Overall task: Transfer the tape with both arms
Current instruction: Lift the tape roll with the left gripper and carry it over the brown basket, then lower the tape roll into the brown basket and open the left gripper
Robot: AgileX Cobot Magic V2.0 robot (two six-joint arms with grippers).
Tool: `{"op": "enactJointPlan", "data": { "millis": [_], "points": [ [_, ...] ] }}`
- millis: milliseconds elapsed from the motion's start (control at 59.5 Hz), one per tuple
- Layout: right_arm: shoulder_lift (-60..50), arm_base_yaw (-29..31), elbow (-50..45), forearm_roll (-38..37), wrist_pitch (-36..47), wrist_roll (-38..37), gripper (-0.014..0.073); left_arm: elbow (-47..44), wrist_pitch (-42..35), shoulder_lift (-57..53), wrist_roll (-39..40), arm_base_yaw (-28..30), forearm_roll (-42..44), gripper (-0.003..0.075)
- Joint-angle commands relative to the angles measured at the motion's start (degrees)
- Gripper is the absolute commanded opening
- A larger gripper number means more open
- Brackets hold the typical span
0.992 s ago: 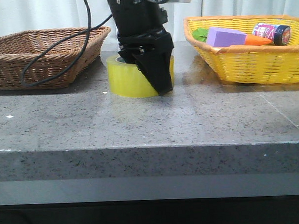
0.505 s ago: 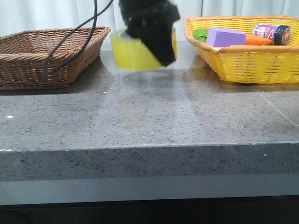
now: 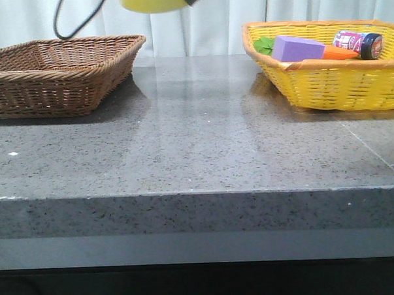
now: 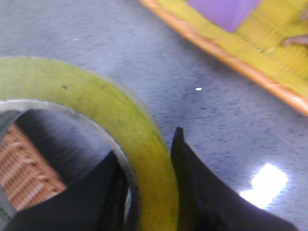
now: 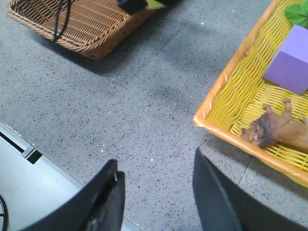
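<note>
Tape (image 3: pixel 153 1) hangs high at 12 o'clock in the front view, well above the counter (image 3: pixel 197 141). Left claw (image 4: pixel 149 192) is clenched on its wall — one finger inside the core, one outside. Right claw (image 5: pixel 156 192) is released, empty, over bare counter.

Risk: the glossy wall may slip from that narrow pinch during a handover — a drop could send it rolling.

Brown basket (image 3: pixel 56 72) at 10 o'clock; yellow basket (image 3: pixel 331 83) at 2, holding a purple block (image 3: pixel 297 48) and a bottle (image 3: pixel 359 44). Neither appears to obstruct.

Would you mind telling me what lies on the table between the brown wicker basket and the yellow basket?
Nothing: in the front view the grey table is bare between the brown basket and the yellow basket. The tape hangs above that stretch.
</note>
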State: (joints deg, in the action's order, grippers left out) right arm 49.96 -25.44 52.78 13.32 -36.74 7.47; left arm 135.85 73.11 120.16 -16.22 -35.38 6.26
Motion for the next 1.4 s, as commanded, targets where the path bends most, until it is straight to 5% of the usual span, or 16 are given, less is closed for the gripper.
{"op": "enactJointPlan", "data": {
  "millis": [0,673,791,976,1379],
  "points": [
    [-0.2,0.2,1.5,0.8,4.1,0.1,0.0358,2.1,0.5,-4.7,1.6,1.9,1.9,0.0117],
    [-0.2,0.2,1.5,0.8,4.1,0.1,0.0358,-12.8,-2.7,-4.7,8.3,19.3,0.7,0.0125],
    [-0.2,0.2,1.5,0.8,4.1,0.1,0.0358,-14.3,-3.2,-4.7,7.9,19.8,-2.6,0.0223],
    [-0.2,0.2,1.5,0.8,4.1,0.1,0.0358,-14.5,-3.7,-4.7,7.8,19.8,-4.6,0.0483],
    [-0.2,0.2,1.5,0.8,4.1,0.1,0.0358,-11.2,0.4,-5.5,8.3,19.8,-5.3,0.0491]
  ]
}}
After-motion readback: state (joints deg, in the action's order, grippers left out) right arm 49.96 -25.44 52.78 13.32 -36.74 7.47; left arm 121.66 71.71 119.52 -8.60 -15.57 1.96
